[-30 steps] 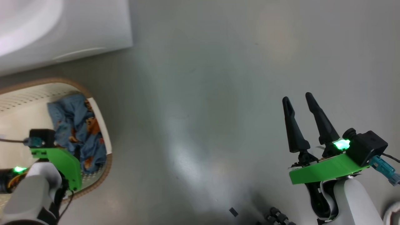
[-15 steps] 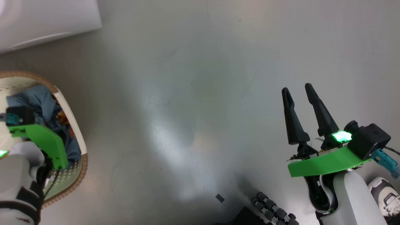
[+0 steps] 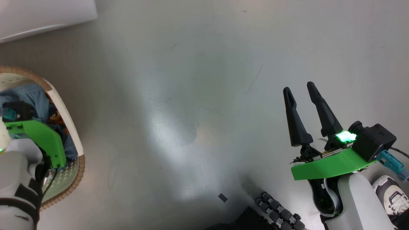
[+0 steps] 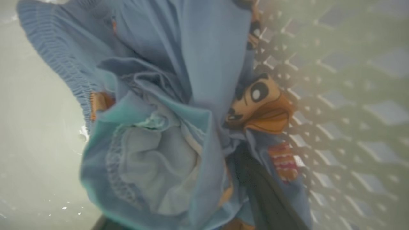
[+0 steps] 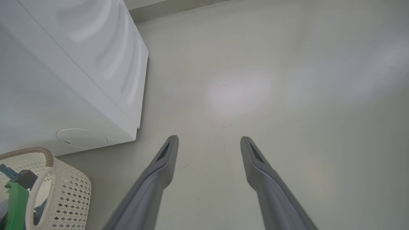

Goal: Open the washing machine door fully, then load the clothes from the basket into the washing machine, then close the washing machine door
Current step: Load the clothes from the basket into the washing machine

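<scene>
The cream basket (image 3: 75,172) with a brown rim stands on the floor at the head view's left edge, and its perforated wall (image 5: 67,191) shows in the right wrist view. The light blue clothes (image 3: 32,95) lie inside it. My left gripper (image 4: 179,191) is down in the basket, open. One dark finger (image 4: 265,195) presses into the printed blue fabric (image 4: 179,80) and the other is mostly hidden under it. My right gripper (image 3: 298,89) hangs open over bare floor, holding nothing. A white corner of the washing machine (image 3: 41,12) sits behind the basket. The washing machine door is out of view.
A round cover (image 5: 81,138) sits low on the washing machine's white front. A person's shoe (image 3: 391,195) is at the lower right beside my right arm. A black ribbed part (image 3: 278,214) lies at the bottom edge. Grey floor (image 3: 198,95) spreads between basket and right gripper.
The head camera has swung, so the basket and the washing machine have slid toward the picture's left edge and a shoe has come into view. Both grippers remain open.
</scene>
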`<state>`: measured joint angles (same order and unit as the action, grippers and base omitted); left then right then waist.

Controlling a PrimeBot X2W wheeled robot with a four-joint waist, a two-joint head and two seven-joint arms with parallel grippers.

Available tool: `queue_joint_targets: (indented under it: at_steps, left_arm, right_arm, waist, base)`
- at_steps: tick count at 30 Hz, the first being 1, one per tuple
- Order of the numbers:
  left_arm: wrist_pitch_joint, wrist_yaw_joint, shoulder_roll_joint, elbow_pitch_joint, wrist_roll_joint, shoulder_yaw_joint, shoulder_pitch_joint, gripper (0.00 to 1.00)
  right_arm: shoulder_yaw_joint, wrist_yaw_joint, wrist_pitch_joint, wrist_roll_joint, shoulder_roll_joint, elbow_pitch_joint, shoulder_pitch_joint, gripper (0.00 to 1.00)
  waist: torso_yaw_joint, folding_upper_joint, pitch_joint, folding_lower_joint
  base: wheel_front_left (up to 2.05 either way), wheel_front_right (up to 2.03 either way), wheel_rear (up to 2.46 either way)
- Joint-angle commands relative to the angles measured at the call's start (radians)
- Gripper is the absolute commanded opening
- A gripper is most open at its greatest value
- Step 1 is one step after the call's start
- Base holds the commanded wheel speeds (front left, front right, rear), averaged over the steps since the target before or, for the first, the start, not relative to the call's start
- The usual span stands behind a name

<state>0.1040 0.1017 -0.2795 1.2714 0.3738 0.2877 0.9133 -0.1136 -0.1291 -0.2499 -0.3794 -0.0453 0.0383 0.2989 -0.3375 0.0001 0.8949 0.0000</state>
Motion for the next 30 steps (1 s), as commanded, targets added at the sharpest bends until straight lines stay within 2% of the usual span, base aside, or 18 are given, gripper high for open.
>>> queue_joint_targets:
  at_steps: [1,2,12,22,30]
  left_arm:
    - [-0.002,-0.003,-0.026,0.004,0.000,-0.013,-0.013,0.98]
    - [0.005,0.002,-0.023,0.005,0.000,-0.008,-0.017,0.00]
    - [-0.018,0.017,-0.013,0.013,0.027,-0.001,-0.053,0.00]
    - [-0.065,0.023,0.011,0.016,0.069,-0.012,-0.123,0.00]
    - [-0.127,0.027,0.051,0.017,0.108,-0.020,-0.183,0.00]
  right_arm:
    - [-0.015,-0.002,-0.012,0.004,-0.005,-0.023,-0.019,1.00]
    - [-0.014,-0.002,-0.012,0.007,-0.005,-0.023,-0.020,1.00]
    - [-0.009,-0.002,-0.012,0.027,-0.005,-0.016,-0.019,1.00]
    - [-0.001,-0.002,-0.012,0.054,-0.005,-0.005,-0.021,1.00]
    - [0.004,-0.002,-0.012,0.077,-0.005,0.009,-0.024,1.00]
  waist:
    - [0.002,-0.0001,0.000,0.0000]
    - [0.004,-0.0001,0.000,0.0000]
    - [0.032,-0.0001,-0.036,0.0000]
    - [0.073,-0.0001,-0.120,0.0000]
    - [0.123,-0.0001,-0.209,0.0000]
  base:
    - [0.00,0.00,0.00]
    - [0.00,0.00,0.00]
    - [0.00,0.00,0.00]
    - [0.00,0.00,0.00]
    - [0.00,0.00,0.00]
